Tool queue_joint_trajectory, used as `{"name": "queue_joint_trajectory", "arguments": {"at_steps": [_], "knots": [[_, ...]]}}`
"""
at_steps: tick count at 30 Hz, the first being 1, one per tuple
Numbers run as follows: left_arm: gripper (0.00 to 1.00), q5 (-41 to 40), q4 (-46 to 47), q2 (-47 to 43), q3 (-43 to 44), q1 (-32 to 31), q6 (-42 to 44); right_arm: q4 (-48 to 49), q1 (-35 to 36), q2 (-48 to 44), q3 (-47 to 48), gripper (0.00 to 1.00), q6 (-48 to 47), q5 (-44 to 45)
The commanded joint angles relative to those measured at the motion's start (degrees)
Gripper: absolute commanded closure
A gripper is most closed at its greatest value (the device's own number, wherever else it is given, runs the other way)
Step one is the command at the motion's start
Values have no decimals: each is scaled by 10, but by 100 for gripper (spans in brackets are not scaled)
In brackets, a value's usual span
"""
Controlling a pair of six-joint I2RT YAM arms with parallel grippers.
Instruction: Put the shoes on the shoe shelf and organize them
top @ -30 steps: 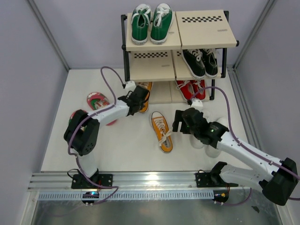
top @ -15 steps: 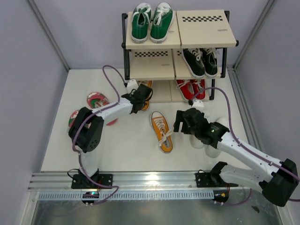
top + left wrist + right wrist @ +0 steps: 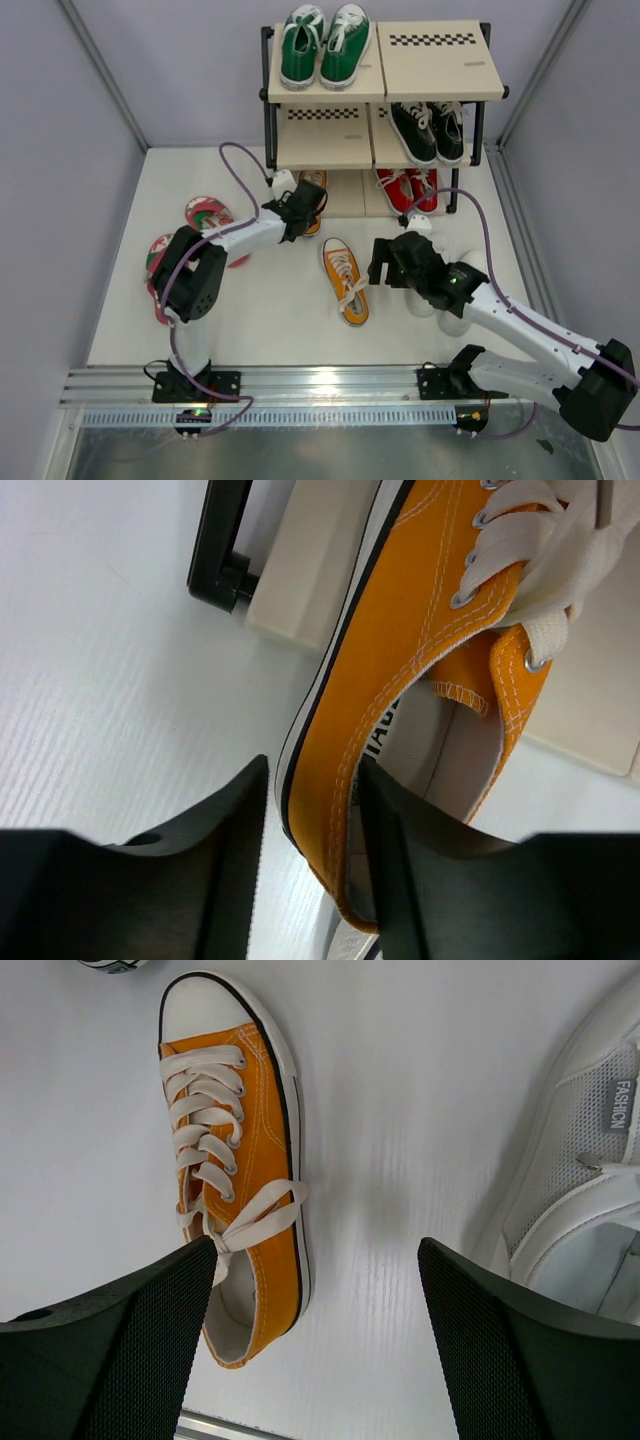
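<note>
Narrowly, left fingers (image 3: 225, 880) open around an orange sneaker's side wall; right fingers (image 3: 110, 1360) spread wide.

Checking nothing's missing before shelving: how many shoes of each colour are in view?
Green sneakers: 2
Black sneakers: 2
Red sneakers: 2
Orange sneakers: 2
Pink flip-flops: 2
White sneakers: 2, partly hidden
Total: 12

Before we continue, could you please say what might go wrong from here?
The left tool is letting go of the orange sneaker; it may twist at the bottom board. The open right tool hangs over the loose orange sneaker; a finger might nudge the white sneaker.
</note>
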Motion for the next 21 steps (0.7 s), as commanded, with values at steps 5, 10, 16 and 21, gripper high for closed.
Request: {"name": "queue_joint_trajectory", "arguments": {"at_steps": [5,10,16,21], "knots": [[41,15,31,-54,-18,7,7,52,-2,1,-1,13,-38,-68],[15,48,24,-123,-62,3,9,76,-2,20,-10,14,-70,-126],[7,59,-17,-216,-93,-4,30,88,-2,44,-14,14,-96,-172],[7,90,-30,-285,-154,-5,45,95,-2,70,-19,15,-94,-198]]}}
